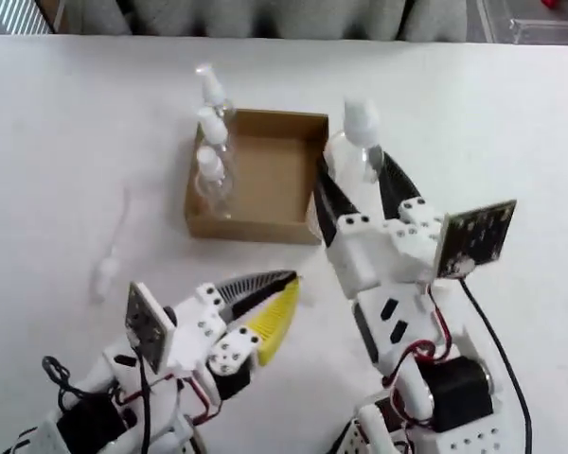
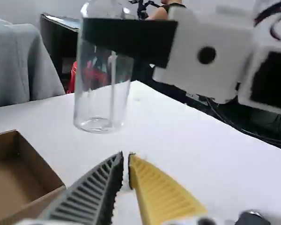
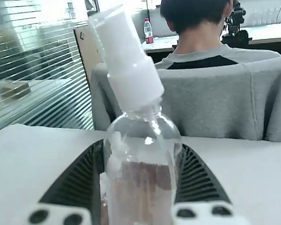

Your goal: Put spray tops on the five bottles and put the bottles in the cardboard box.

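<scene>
The cardboard box (image 1: 275, 180) lies open at mid-table, its corner also in the left wrist view (image 2: 18, 173). Three clear bottles with white spray tops (image 1: 211, 132) stand along its left wall. My right gripper (image 1: 352, 168) is just right of the box, shut on a fourth clear bottle (image 3: 140, 183) (image 2: 103, 89). That bottle's spray top (image 3: 129, 61) (image 1: 362, 118) sits tilted on the neck. My left gripper (image 1: 292, 281) (image 2: 125, 157), with one black and one yellow finger, is shut on nothing in front of the box.
A loose white spray top with its thin tube (image 1: 109, 265) lies on the table left of the box. The white table (image 1: 511, 123) has free room to the right and far left. A black cable (image 1: 497, 350) trails beside the right arm.
</scene>
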You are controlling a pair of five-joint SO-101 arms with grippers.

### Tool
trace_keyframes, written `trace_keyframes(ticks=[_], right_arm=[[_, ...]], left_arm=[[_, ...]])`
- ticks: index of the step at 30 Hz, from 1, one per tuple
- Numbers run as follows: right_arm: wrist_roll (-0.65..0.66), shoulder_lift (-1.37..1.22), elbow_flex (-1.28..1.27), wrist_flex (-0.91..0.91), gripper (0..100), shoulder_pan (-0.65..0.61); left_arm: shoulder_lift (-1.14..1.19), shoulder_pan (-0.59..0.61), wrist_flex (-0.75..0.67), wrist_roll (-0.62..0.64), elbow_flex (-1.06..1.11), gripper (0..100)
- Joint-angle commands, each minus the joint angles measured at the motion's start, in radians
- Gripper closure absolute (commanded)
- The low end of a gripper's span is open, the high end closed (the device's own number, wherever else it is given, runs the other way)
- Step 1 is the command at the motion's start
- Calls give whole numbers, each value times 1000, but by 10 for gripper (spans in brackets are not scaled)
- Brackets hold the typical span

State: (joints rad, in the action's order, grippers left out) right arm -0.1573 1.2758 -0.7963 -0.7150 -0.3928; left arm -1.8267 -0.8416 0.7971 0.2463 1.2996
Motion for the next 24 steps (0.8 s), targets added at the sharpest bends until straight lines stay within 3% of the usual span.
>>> trace_keyframes(ticks=[1, 7, 24], right_arm=[[-35, -68, 69, -12, 983, -104], [-31, -54, 66, -27, 984, -216], [-29, 111, 69, -309, 984, -271]], left_arm=[[-7, -19, -110, 9, 48, 977], [-7, 25, -298, 11, 206, 977], [-5, 31, -296, 57, 226, 977]])
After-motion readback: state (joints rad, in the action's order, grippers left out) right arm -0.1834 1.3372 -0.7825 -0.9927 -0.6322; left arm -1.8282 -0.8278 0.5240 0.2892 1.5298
